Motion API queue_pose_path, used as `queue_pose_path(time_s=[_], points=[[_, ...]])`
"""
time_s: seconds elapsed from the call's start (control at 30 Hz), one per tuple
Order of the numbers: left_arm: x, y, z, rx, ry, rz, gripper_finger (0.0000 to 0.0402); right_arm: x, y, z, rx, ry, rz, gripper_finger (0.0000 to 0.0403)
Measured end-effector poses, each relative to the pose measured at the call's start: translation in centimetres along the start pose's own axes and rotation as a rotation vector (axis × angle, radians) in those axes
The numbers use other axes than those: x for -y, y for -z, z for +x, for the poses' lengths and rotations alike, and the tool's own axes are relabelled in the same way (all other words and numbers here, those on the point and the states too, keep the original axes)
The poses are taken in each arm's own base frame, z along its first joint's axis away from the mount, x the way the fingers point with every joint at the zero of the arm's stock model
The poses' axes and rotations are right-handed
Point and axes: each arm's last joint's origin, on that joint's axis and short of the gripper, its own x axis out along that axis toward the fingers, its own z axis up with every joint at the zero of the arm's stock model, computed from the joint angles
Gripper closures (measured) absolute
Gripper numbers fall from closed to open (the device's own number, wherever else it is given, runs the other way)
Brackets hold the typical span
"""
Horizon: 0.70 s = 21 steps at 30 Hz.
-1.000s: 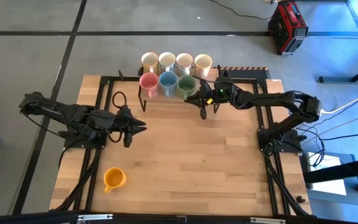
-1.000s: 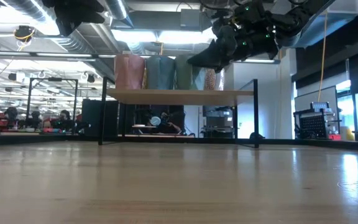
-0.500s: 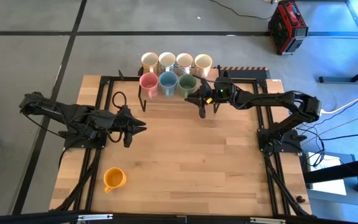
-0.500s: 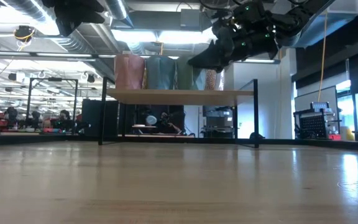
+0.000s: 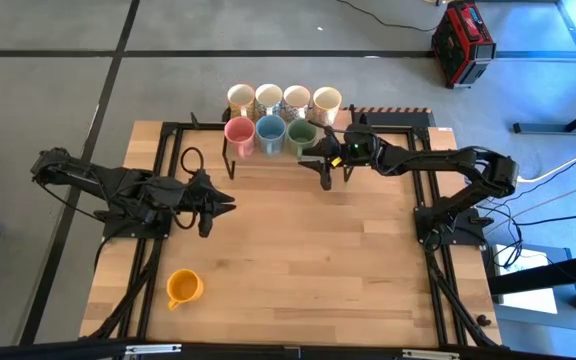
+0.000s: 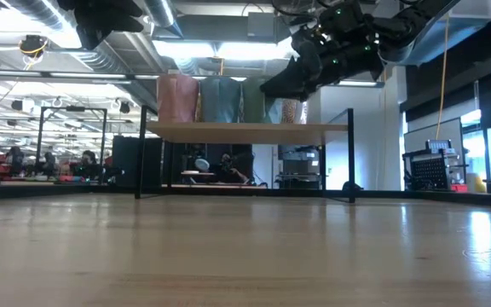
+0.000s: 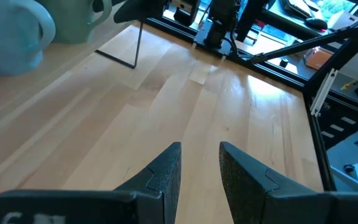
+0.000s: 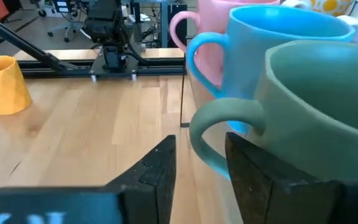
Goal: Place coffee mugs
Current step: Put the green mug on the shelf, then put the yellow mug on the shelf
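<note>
the green mug (image 8: pixel 328 106) sits on the raised shelf (image 6: pixel 245 130) just ahead of your right gripper (image 8: pixel 197 165), whose fingers are released, apart and holding nothing, its handle by the tips. it looks like glazed ceramic: rigid, smooth, likely slippery and chippable, so pinch the wall or handle. blue mug (image 8: pixel 272 43) and pink mug (image 8: pixel 213 31) line up beyond. the orange mug (image 5: pixel 183 288) stands on the wooden tabletop (image 5: pixel 298 260), off to the side of your left gripper (image 7: pixel 199 177), its fingers parted and empty.
</note>
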Motion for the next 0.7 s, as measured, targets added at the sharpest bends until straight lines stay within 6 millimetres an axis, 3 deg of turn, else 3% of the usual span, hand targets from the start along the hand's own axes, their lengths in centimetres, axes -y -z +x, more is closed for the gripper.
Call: queue_pose_path(time_s=[0.4,0.6,0.7], points=[[0.0,0.1,0.0,-0.009,0.001,0.004,0.0299,-0.3,-0.4,-1.2,-0.058,0.013,0.020,0.0276],[0.0,0.1,0.0,-0.009,0.001,0.004,0.0299,-0.9,-1.0,-3.3,-0.136,0.009,0.054,0.0276],[0.0,0.1,0.0,-0.010,0.000,0.005,0.0299,-2.0,-1.7,-4.6,-0.147,-0.028,0.150,0.0276]])
